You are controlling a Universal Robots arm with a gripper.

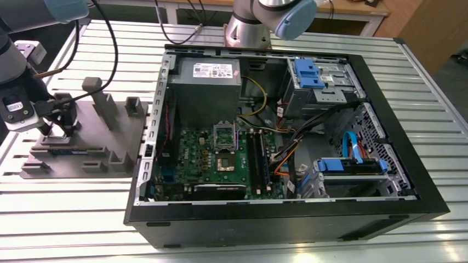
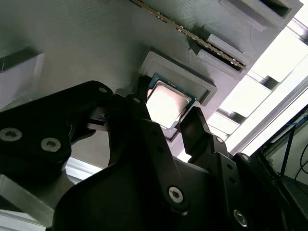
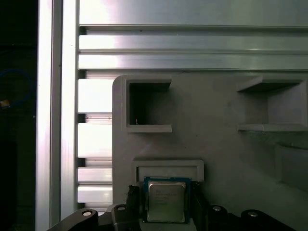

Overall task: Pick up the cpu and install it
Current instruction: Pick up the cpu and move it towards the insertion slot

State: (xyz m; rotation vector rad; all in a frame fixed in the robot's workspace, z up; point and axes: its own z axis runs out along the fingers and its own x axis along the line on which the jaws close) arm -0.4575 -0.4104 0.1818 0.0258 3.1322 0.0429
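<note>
— Where are the fingers (image 2: 197, 127)?

— Down low over the grey holder (image 2: 72, 43), spread apart, one on each side of the cpu (image 2: 166, 103). In the first wrist view a thin dark gap shows between each finger and the chip's edge, so they are not pinching it.

— So the cpu hasn't been lifted?

— No. It lies flat in a shallow square pocket of the holder, shiny top up, with the pocket's raised rim just past it.

— What's beyond that pocket?

— More of the holder: two deeper box-shaped pockets, then its edge, then the slatted metal desk (image 3: 96, 134).

— And from farther off?

— In the exterior view the holder sits on the desk at the exterior view's left, with the arm's black fingers among its upright blocks. Just beside it, toward the exterior view's right, lies an open computer case (image 1: 409, 181). The green motherboard (image 1: 197, 164) lies flat inside, well apart from the cpu. Its socket (image 1: 224, 163) is near the board's middle, with its metal frame swung up. Beyond the board is a grey box (image 1: 208, 87) with a white label.
</note>
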